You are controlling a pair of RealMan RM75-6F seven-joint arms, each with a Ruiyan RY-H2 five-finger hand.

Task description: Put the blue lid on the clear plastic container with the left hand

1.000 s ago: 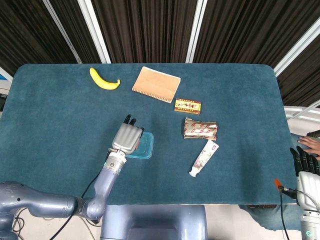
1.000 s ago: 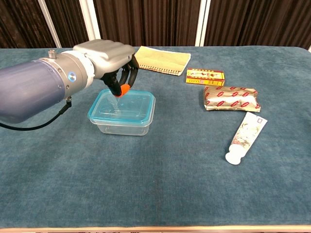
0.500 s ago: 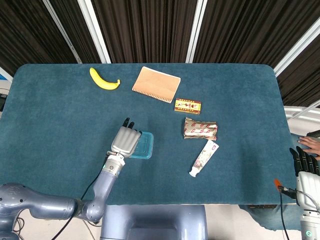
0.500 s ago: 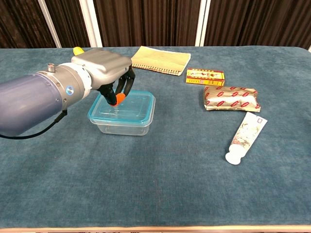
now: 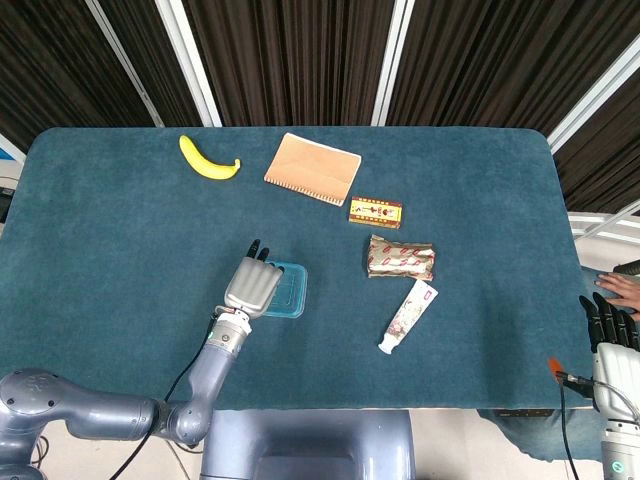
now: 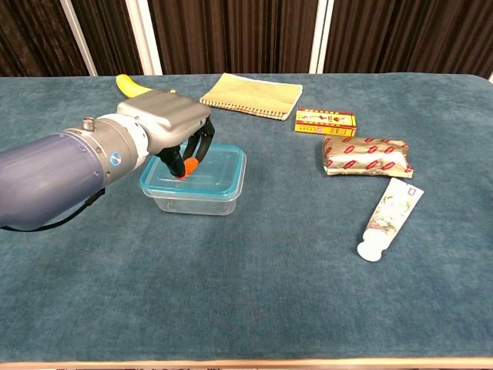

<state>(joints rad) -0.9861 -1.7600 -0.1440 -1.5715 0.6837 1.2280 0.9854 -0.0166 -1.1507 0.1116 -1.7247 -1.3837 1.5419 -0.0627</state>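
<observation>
1. Blue lid [image 6: 212,171] sits on the clear plastic container [image 6: 202,202] near the table's [image 6: 254,293] middle-left; its left part is hidden under the left hand [image 6: 171,127].
2. Left hand's fingers [image 6: 202,146] curl down onto the lid, pressing it; whether they grip anything I cannot tell.
3. Right hand [image 5: 609,330] shows only at the right edge of the head view, cut off, fingers straight and apart, holding nothing.
4. Banana [image 6: 132,83] is partly hidden behind the left hand in the chest view.
</observation>
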